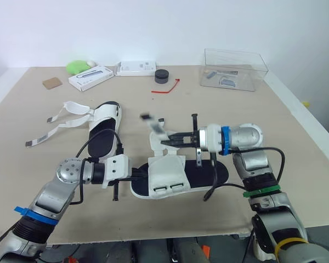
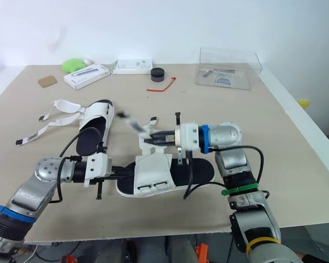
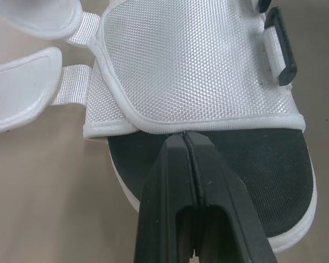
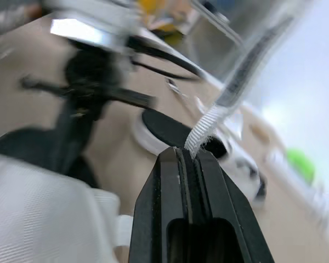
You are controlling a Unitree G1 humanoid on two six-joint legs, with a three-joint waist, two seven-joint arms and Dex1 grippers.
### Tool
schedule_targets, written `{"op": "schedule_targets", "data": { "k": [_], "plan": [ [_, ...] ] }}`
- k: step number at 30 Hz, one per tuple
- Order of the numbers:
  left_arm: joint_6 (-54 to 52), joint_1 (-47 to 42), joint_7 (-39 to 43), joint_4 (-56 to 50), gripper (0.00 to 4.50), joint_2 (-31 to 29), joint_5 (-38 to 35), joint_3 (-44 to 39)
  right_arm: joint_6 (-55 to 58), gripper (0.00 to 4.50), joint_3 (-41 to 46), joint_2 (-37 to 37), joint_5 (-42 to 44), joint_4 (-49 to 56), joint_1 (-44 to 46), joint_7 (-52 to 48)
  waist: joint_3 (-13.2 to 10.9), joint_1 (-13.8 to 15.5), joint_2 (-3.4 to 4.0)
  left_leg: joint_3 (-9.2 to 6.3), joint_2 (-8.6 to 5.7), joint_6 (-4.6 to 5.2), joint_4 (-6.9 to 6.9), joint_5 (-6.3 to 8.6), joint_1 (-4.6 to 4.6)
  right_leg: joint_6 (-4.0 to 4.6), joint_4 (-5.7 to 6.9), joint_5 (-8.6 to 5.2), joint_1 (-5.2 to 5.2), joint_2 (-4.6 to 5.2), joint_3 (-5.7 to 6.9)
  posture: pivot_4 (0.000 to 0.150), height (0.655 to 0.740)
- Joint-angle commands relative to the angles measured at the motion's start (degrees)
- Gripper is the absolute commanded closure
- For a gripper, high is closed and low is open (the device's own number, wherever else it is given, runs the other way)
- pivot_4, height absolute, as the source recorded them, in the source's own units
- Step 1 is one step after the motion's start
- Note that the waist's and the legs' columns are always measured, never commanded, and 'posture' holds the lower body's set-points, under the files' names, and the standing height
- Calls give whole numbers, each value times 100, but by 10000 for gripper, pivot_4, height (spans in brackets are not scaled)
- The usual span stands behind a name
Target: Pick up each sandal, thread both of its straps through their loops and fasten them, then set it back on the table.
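Right tool (image 1: 163, 142) tight on white strap (image 1: 155, 127) — sandal (image 1: 167, 172) black-soled, white-meshed.

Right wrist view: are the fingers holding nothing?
No, a white strap is pinched between the right gripper's fingers, rising from their tips.

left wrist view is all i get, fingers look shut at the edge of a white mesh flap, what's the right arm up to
Observer: The right gripper is shut on a strap of the near sandal and holds it raised above the sandal.
Operator: ok and is the other sandal done
Observer: No. The second sandal lies farther back on the table, to the robot's left, with its loose straps spread out flat.
Operator: anything behind the sandals i could hit
Observer: A clear plastic box stands at the far right of the table, well apart from both sandals.
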State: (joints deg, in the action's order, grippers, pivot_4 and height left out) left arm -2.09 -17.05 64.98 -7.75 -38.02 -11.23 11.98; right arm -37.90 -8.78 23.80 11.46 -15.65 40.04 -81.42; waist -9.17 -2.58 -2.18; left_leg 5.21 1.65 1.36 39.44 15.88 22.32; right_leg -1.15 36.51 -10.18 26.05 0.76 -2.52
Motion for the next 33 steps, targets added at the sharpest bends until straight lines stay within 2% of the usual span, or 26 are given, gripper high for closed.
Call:
{"op": "schedule_targets", "data": {
  "k": [1, 4, 7, 12, 13, 16, 18, 19, 23, 26, 28, 29, 33],
  "plan": [
    [55, -207, 84, 28, 45000, 31, -16, 25, -2733, 44715, -611, 451, -216, -596, 178, -476, -1, 0, -1, 0, 0, 0, 0, 0, -16, 1, 0, -1, -16, 0, 0, 1500, 7400],
    [19, -329, 109, 85, 45000, 76, -13, 48, -4063, 44715, -1074, 672, -367, -1290, 520, -256, -3, 0, -3, 8, -1, 3, 0, -2, -44, 24, -1, -15, -37, 2, -5, 1500, 7400],
    [17, -415, 136, 144, 45000, 92, -4, 75, -4857, 44715, -1412, 816, -756, -1846, 797, 145, -9, -9, -5, 19, 3, 3, -1, -3, -66, 31, 0, -13, -50, 1, -12, 1500, 7400],
    [-29, -457, 158, 114, 45000, 117, -1, 125, -4987, 44715, -1965, 1105, -1011, -2234, 1006, 890, -8, 3, -6, 17, 6, 3, -10, -3, -95, 42, 1, -21, -73, 1, -13, 1500, 7400],
    [-33, -459, 163, 113, 45000, 119, 0, 128, -4957, 39717, -2032, 1142, -1007, -2249, 1038, 1018, -8, 4, -6, 17, 6, 3, -10, -2, -95, 43, 1, -21, -73, 3, -14, 1500, 7400],
    [-43, -449, 179, 107, 45000, 118, 9, 145, -5057, 33149, -2216, 1326, -940, -2225, 1191, 1416, -8, 4, -6, 20, 5, 3, -10, -2, -95, 43, 1, -22, -72, 10, -13, 1500, 7400],
    [-72, -473, 180, 119, 45000, 140, 7, 166, -4932, 23489, -2338, 1529, -778, -2157, 1246, 1626, -8, 6, -6, 19, 4, 3, -10, -2, -95, 43, 1, -22, -73, 12, -12, 1500, 7400],
    [-84, -487, 184, 124, 45000, 150, 7, 180, -4841, 20882, -2392, 1640, -692, -2111, 1259, 1723, -8, 7, -6, 18, 4, 3, -10, -2, -94, 43, 1, -22, -73, 12, -12, 1500, 7400],
    [-128, -538, 221, 155, 45000, 172, 11, 225, -4386, 20882, -2511, 2105, -280, -1803, 1188, 1922, -9, 15, -5, 17, 2, 4, -11, -1, -93, 44, 1, -25, -72, 24, -12, 1500, 7400],
    [-163, -563, 286, 180, 45000, 159, -13, 251, -3026, 20882, -2306, 2564, 599, -1109, 726, 1803, -9, 20, -6, 14, 2, 6, -12, 0, -92, 43, 1, -27, -72, 32, -12, 1500, 7400],
    [-229, -564, 353, 186, 45000, 127, -48, 261, -1325, 20882, -2069, 2885, 1451, -221, 213, 1815, -9, 43, -7, 6, 2, 7, -14, 1, -89, 44, 1, -32, -75, 35, -10, 1500, 7400],
    [-275, -566, 397, 186, 45000, 106, -76, 259, -29, 20882, -1989, 3239, 2112, 568, -136, 1989, -9, 66, -6, 1, 2, 7, -14, 2, -89, 44, 1, -36, -76, 35, -9, 1500, 7400],
    [-510, -535, 553, 83, 45000, 9, -253, 187, 3472, 20882, -1519, 4196, 4123, 2937, -1028, 2641, -13, 98, 3, -2, 4, 5, -16, 9, -81, 37, 11, -42, -67, 44, 0, 1500, 7400]
  ]
}}
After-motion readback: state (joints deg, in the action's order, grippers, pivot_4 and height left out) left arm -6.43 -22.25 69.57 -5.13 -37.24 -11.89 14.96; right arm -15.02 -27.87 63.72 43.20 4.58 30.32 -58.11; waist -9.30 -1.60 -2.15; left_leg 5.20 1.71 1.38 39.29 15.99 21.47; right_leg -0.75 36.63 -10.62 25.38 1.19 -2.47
